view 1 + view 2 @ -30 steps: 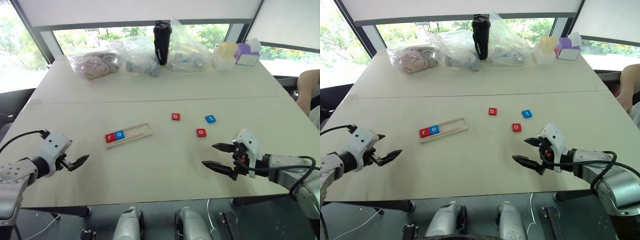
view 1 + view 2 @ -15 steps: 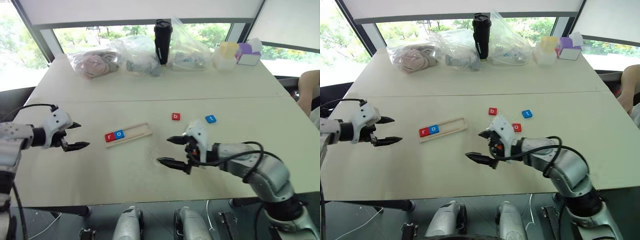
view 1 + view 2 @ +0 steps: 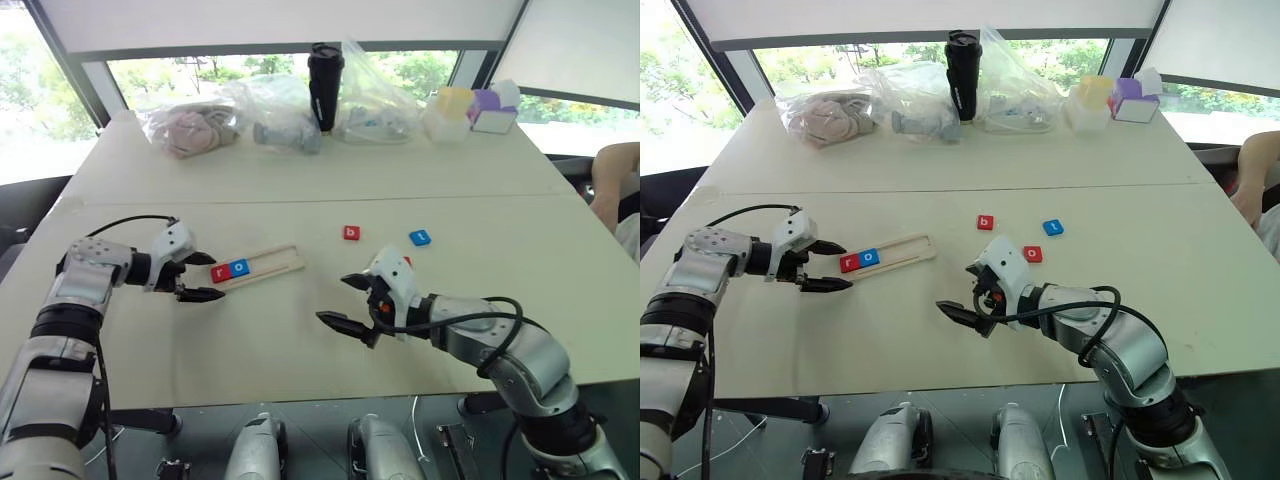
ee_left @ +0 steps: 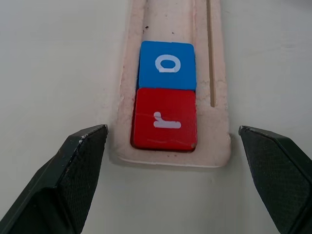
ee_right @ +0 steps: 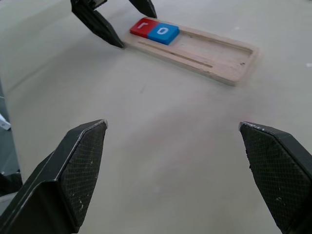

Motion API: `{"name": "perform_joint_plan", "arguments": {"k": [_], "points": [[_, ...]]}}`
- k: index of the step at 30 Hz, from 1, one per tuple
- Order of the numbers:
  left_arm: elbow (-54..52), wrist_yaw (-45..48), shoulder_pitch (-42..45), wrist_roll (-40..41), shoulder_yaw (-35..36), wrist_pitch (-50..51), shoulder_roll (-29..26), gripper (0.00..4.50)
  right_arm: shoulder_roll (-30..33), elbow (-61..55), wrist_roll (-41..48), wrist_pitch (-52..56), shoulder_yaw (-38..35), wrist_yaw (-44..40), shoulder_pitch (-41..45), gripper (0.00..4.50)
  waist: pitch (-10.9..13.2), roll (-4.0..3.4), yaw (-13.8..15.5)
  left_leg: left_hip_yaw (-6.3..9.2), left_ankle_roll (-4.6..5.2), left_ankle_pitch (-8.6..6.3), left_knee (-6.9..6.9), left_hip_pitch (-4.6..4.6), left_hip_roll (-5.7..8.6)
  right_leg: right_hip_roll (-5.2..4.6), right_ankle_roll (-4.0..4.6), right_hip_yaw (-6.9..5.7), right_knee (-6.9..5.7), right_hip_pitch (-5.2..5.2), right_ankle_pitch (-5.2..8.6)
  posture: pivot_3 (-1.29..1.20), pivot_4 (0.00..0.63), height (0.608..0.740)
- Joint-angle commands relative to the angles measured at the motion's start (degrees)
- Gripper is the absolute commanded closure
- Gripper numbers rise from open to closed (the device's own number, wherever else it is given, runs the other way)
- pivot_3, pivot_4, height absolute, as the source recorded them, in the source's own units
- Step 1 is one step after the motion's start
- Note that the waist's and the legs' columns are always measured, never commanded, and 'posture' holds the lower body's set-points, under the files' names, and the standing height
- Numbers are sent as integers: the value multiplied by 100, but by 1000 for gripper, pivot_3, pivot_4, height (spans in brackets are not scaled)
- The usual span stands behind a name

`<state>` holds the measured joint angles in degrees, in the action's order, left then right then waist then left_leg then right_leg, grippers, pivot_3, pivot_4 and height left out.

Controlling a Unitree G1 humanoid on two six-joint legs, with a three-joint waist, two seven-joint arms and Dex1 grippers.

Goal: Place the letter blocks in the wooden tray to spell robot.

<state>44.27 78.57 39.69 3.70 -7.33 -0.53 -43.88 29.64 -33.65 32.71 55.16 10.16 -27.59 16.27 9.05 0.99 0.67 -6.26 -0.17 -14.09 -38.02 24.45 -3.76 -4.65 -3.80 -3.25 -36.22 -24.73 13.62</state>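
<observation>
The wooden tray lies left of centre on the table. A red "r" block and a blue "o" block sit side by side at its left end. Loose on the table to the right are a red "b" block, a blue "t" block and a red "o" block. My left gripper is open, with its fingers either side of the tray's left end. It holds nothing. My right gripper hangs open and empty over bare table, in front of the red "o" block.
Along the far edge stand plastic bags, a black tumbler, and yellow and purple boxes. A person's arm shows at the right edge. A seam crosses the table.
My left gripper has swung right, from the table's left edge to the tray's left end. My right gripper moved left from the right side to the middle. The blocks have not moved.
</observation>
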Motion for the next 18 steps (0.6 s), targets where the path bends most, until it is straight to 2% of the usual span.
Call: {"name": "perform_joint_plan", "arguments": {"k": [1, 7, 10, 11, 18], "points": [[399, -234, 71, -295, -152, -296, 203, 0, -18, -243, -4, -84, -180, 65, 0, 34, -5, -5, 16, 5, 0, 0, -2, -3, 0, 0, 0, -3, 0, 6, 0, 0, 150, 740], [763, -382, 83, -528, -317, -593, 462, 0, 38, -194, -39, -119, -335, 95, 25, 34, -34, -33, 23, 19, 2, 1, -17, -14, 3, -6, 5, -5, 1, 29, -1, 0, 150, 740], [774, -382, 1, -612, -369, -767, 503, 856, 92, -175, -18, -133, -489, 56, 73, 0, -60, -62, 23, 25, 2, 1, -18, -19, 4, -11, 5, -5, 3, 36, -1, 0, 150, 740], [772, -379, -20, -613, -361, -784, 507, 1323, 119, -200, 33, -117, -563, 30, 80, 0, -63, -65, 23, 27, 2, 1, -17, -19, 4, -13, 5, -5, 3, 36, -1, 0, 150, 740], [823, -445, -55, -644, -328, -974, 491, 1383, 429, -406, 196, -38, -728, -235, -71, 0, -69, -71, 20, 32, 3, 1, -17, -21, 6, -13, 5, -5, 3, 36, -1, 0, 150, 740]]}}
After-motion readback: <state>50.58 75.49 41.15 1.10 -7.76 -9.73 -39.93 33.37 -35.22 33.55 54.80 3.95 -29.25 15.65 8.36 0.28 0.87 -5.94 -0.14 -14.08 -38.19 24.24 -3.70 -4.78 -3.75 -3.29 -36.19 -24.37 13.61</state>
